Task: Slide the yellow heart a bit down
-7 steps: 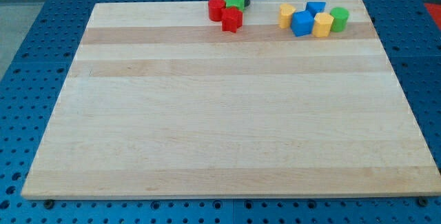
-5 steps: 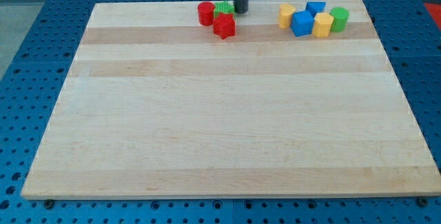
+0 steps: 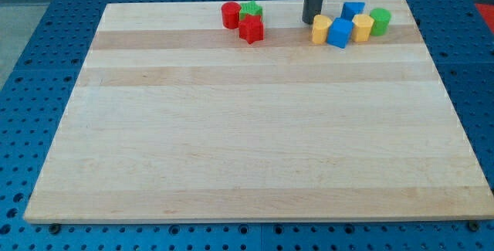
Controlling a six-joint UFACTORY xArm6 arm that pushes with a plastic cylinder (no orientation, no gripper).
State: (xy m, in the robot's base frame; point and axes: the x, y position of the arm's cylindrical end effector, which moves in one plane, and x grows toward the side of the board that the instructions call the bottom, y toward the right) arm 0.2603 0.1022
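The rod comes down from the view's top edge and my tip [image 3: 311, 22] rests on the bench [image 3: 255, 143], just to the view's left of the yellow block [image 3: 321, 29] nearest it, touching or nearly so. No jaws on this arm, only the plain rod, so nothing is held.

Taking that yellow block as landmark: a blue block [image 3: 339, 32] sits right against its right side. Past the blue one is a second yellow block [image 3: 361, 28], and a green cylinder [image 3: 379, 21] lies at the far right of the cluster. Another blue block [image 3: 353, 10] stands up and to the right of the landmark, behind the others. Which yellow block is the heart I can't tell; shapes too small.

Well to the landmark's left is a separate trio: red cylinder [image 3: 230, 15], green block [image 3: 251, 10] beside it, and a red block [image 3: 251, 29] just below those two, all packed close together. Both groups lie near the bench's top edge.
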